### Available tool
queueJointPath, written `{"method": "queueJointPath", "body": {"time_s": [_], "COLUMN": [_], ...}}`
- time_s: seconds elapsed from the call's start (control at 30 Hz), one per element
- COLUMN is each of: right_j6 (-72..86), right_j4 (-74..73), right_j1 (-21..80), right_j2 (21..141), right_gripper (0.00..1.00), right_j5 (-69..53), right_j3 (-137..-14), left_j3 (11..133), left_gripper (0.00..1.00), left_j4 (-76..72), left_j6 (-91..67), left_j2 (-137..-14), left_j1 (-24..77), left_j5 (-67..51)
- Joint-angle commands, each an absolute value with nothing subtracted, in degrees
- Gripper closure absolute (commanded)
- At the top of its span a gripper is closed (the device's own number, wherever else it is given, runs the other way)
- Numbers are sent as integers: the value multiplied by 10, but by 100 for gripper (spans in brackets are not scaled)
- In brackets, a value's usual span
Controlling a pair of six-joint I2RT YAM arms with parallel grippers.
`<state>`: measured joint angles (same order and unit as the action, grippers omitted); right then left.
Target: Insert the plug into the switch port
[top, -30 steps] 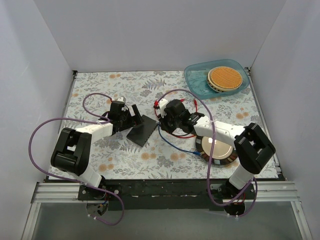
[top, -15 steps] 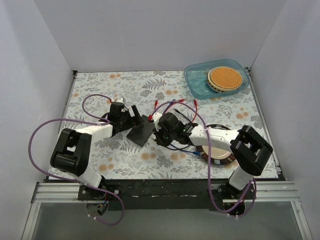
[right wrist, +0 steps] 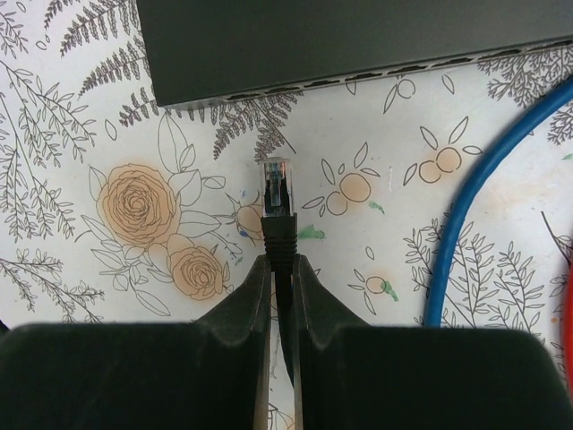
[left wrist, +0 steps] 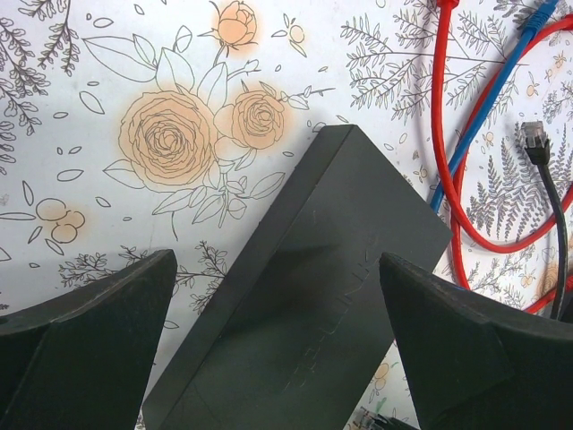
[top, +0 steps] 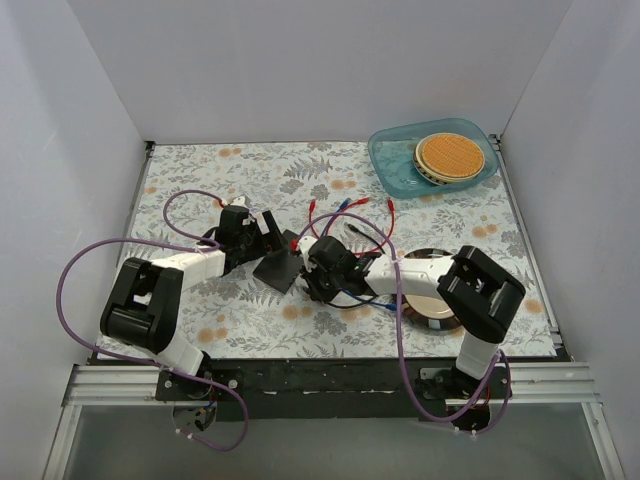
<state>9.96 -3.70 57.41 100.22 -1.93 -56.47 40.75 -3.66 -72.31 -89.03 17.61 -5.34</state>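
The switch [top: 279, 268] is a flat matte-black box left of the table's middle. In the right wrist view it [right wrist: 358, 36] fills the top, with its row of square ports [right wrist: 322, 84] along the near edge. My right gripper [right wrist: 282, 260] is shut on the black cable just behind its clear-tipped plug [right wrist: 277, 190]. The plug points at the port row and stands a short gap from it. In the top view the right gripper [top: 306, 272] is at the switch's right edge. My left gripper [left wrist: 277, 260] is open, one finger on each side of the switch [left wrist: 304, 305].
Loose red [left wrist: 440, 134], blue [left wrist: 488, 116] and black cables lie right of the switch, with a spare black plug [left wrist: 534, 141]. A round black-rimmed dish [top: 436, 303] sits under the right arm. A blue tray [top: 400, 165] holding a round orange-topped thing stands at the back right.
My right gripper has moved left and nearer with the plug, from right of the switch up to its port edge, dragging the black cable along. The left arm has hardly moved.
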Motion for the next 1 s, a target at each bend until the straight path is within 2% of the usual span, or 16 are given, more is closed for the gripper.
{"method": "queueJointPath", "body": {"time_s": [0.0, 0.97], "right_j6": [112, 123], "right_j4": [-11, -5], "right_j1": [579, 584], "right_j2": [1012, 1070], "right_gripper": [99, 99], "right_j5": [-4, 35], "right_j3": [-586, -613], "left_j3": [395, 387], "left_gripper": [2, 2], "left_j4": [-22, -32], "left_j6": [-722, -726], "left_j2": [-883, -889], "left_j1": [176, 176], "left_j5": [-40, -64]}}
